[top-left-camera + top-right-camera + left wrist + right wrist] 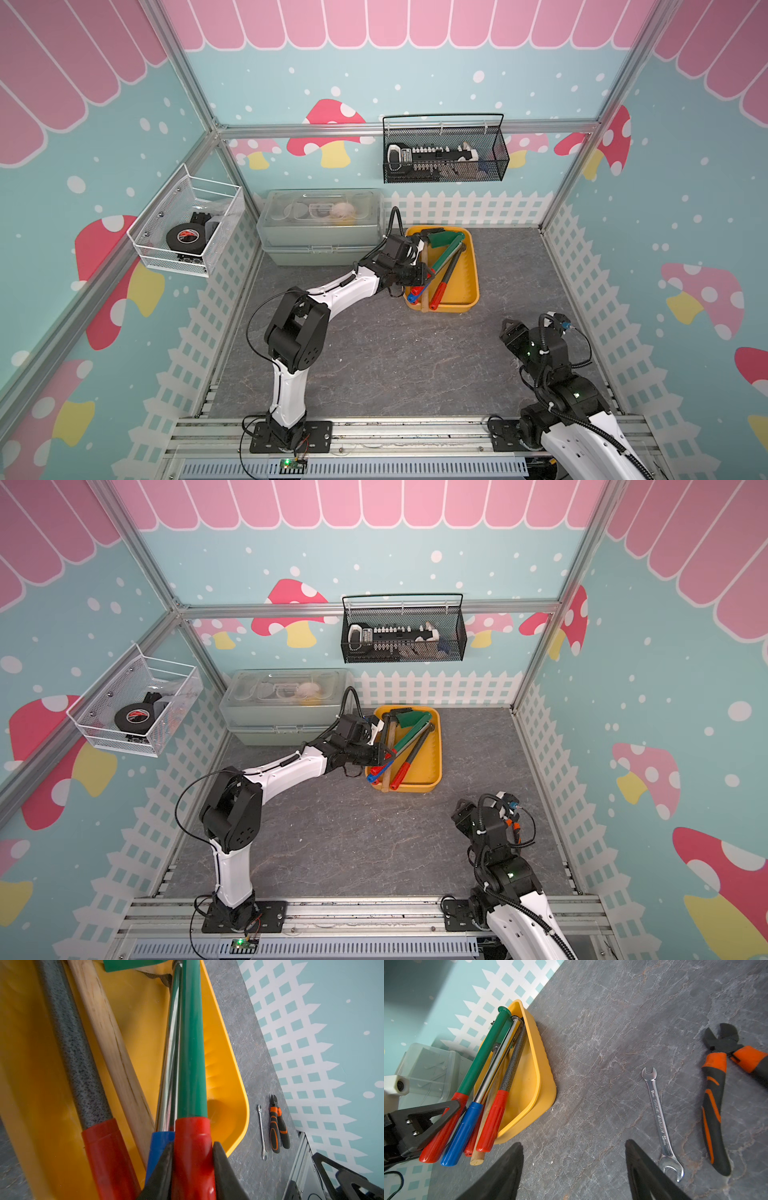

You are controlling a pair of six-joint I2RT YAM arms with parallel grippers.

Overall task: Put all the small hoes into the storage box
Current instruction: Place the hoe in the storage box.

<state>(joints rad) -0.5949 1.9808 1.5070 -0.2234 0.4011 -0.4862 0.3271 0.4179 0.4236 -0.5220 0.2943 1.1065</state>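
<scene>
Both arms pair glossy white shells with chunky black joints. The left arm [345, 286] has a black bolted base plate [318, 432]; the right arm [575, 451] carries a ribbed black hose [594, 430] and tiny green lights [575, 394]. The left gripper [193, 1144] has black wedge fingers [455, 1105], one with two silver screws [415, 1132].

The left arm [345, 291] reaches across the worktop [395, 357] to the near left rim of the storage box [464, 286]. There its jaws are closed on the grip end of the small hoe [446, 254], whose green shaft runs away from the jaws to a green blade at the box's far end. Just beside the jaws, a blue grip [413, 296], a wooden handle [424, 305] and a dark-shafted tool [438, 295] stick out over the near rim, while the right arm [540, 353] holds its jaws above the worktop, well apart from the box.
</scene>
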